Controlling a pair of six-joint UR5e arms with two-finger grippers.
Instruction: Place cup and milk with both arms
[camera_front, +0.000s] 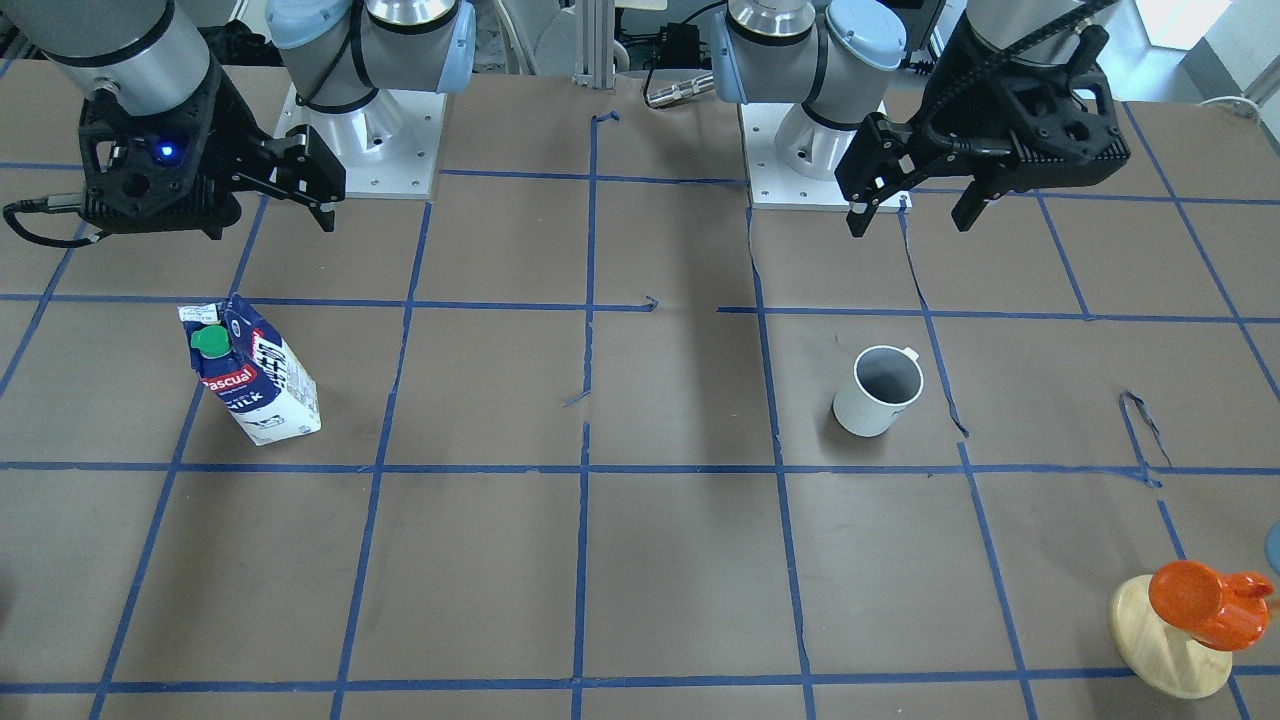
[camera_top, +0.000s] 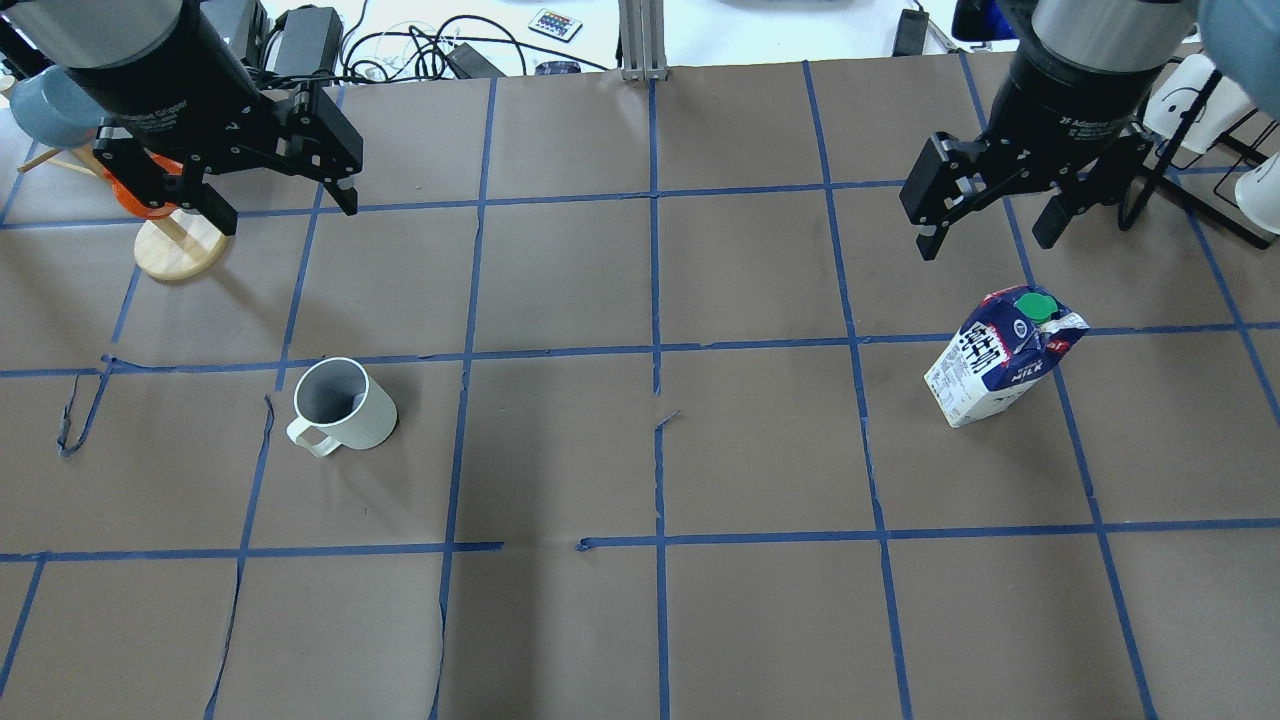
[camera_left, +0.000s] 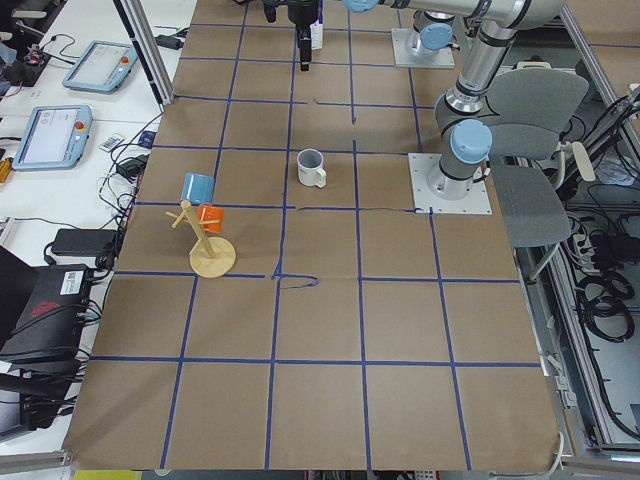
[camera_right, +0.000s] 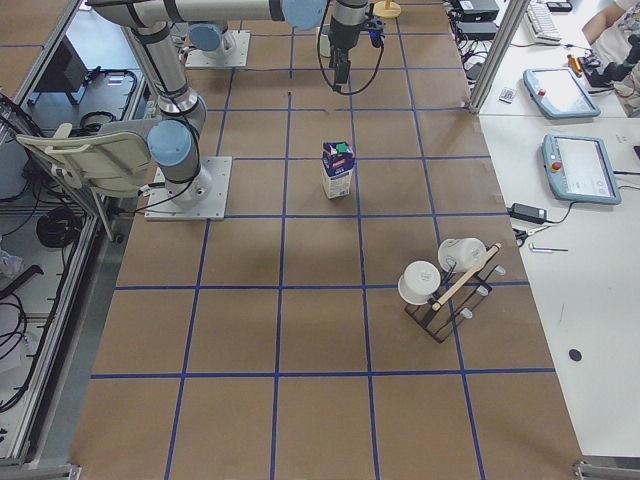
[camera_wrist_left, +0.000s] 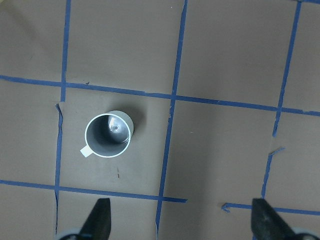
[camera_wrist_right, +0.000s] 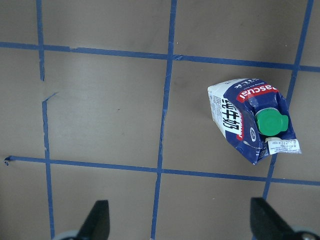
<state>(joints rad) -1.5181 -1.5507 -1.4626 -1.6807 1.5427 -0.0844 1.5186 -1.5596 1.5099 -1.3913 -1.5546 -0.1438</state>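
Left hand and right hand hung spread apart, empty; cup stood toward tabletop's left edge, milk right.

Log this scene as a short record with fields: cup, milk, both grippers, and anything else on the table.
cup: upright on table, empty, untouched
milk: upright, green cap on, untouched
left gripper: open, raised, empty
right gripper: open, raised, empty
other: wooden stand with orange mug; black rack with white mugs

Robotics lab: bolted-down robot arms, blue-taped grid table, teach pendants, loose cables.
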